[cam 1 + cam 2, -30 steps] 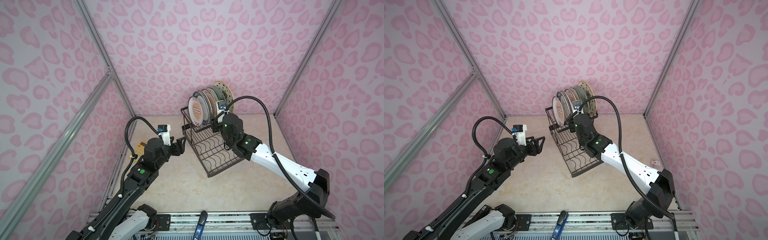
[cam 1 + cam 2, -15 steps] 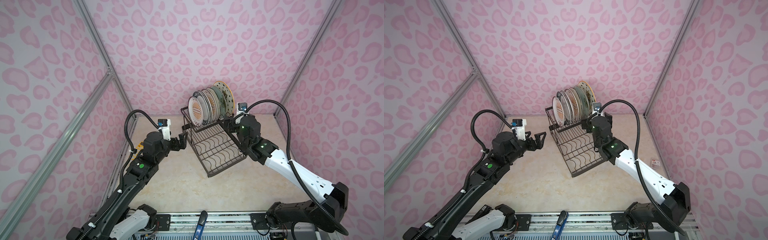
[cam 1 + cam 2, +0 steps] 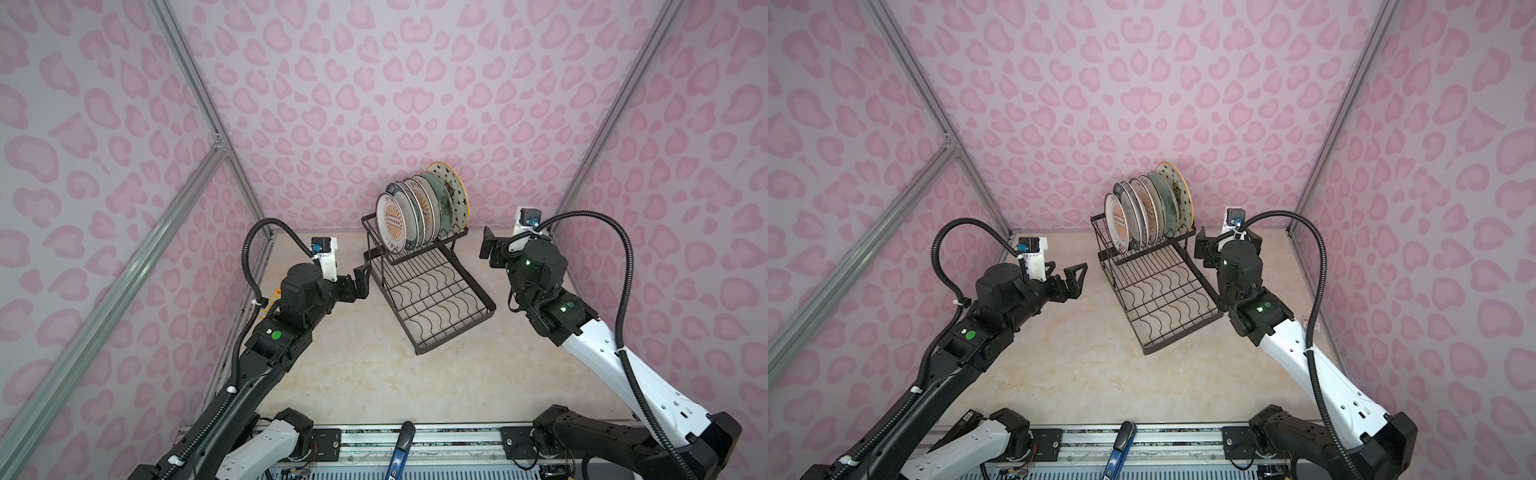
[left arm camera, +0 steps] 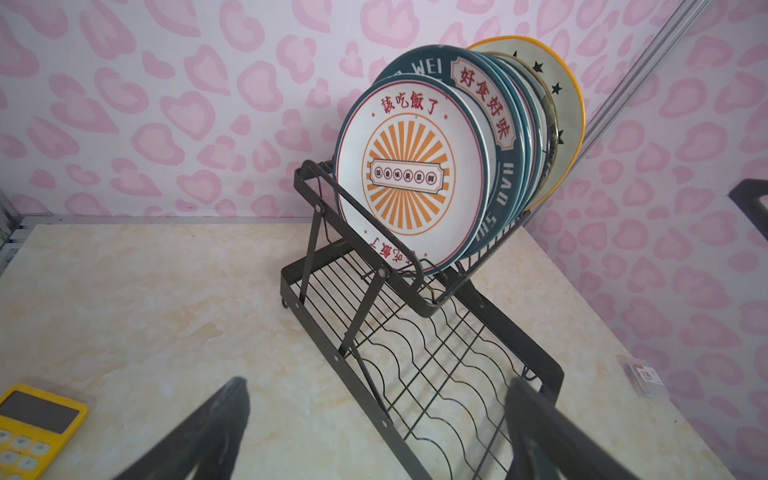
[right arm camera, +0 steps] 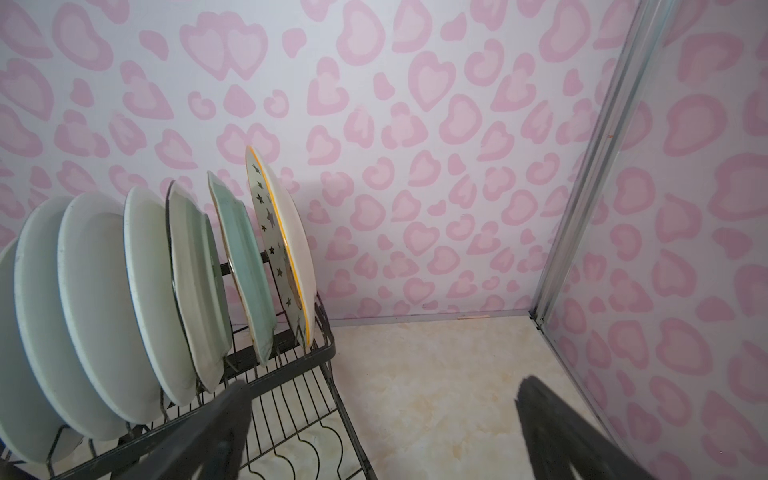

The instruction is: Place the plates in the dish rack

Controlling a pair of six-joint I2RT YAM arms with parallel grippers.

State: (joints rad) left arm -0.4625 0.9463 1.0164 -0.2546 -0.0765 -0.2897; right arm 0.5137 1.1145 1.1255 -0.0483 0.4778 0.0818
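Several plates stand on edge in the raised basket of the black wire dish rack [image 3: 455, 330] [image 3: 1183, 336] in both top views. An orange sunburst plate [image 3: 395, 222] [image 4: 409, 178] is frontmost and a starred yellow-rimmed plate [image 3: 451, 191] [image 5: 291, 232] rearmost. A dark-green-rimmed lettered plate [image 4: 505, 137] and a pale blue one [image 5: 245, 257] stand between them. My left gripper [image 3: 1065, 272] [image 4: 376, 384] hovers open and empty just left of the rack [image 4: 320, 336]. To the right of the basket [image 5: 291, 365], my right gripper [image 3: 1227, 249] [image 5: 382, 386] is open and empty.
A yellow calculator [image 4: 37, 419] lies on the marble tabletop by the left wall. Near the right wall lies a small clear tag [image 4: 644, 376] [image 3: 1316, 326]. A blue-handled tool [image 3: 401, 453] rests on the front rail. Pink patterned walls with aluminium posts close in three sides.
My right gripper has drawn back from the plates to the right of the rack and opened wide. The left gripper has also opened wider and stayed almost in place.
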